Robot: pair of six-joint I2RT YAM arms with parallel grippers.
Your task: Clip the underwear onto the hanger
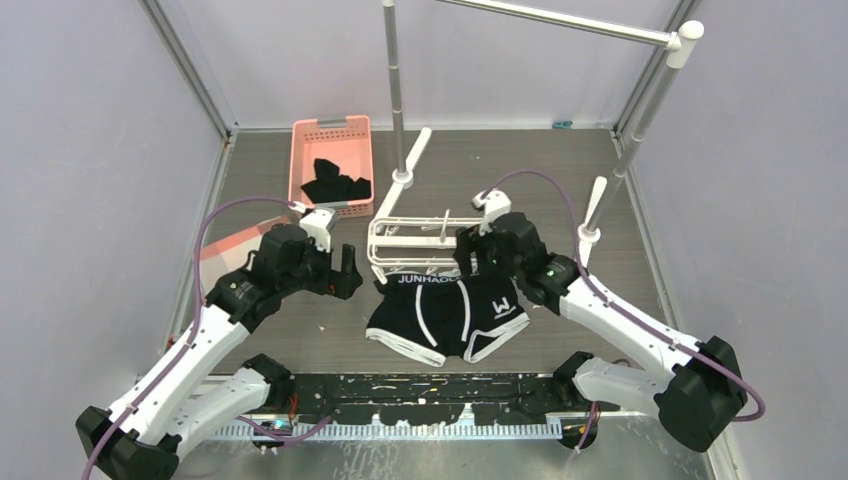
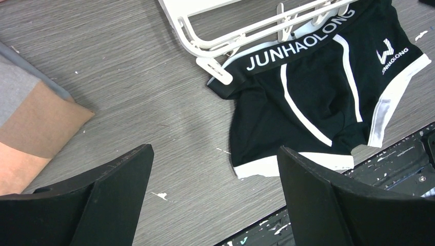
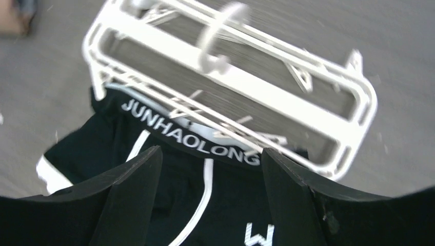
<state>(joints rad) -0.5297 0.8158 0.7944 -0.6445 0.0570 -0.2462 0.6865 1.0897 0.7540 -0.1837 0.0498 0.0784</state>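
Note:
The underwear lies flat on the table, black with white piping and JUNHAOLONG on the waistband. Its waistband sits under the near rail of the white hanger, which lies flat just behind it. My left gripper is open and empty, left of the briefs. In the left wrist view my left gripper hangs over bare table, with the underwear and the hanger ahead to the right. My right gripper is open and empty. In the right wrist view my right gripper hovers above the underwear, just short of the hanger.
A pink basket holding a plain black garment stands at the back left. The grey metal rail stand rises behind the hanger, with a second post at the right. A pinkish flat piece lies at the left wall.

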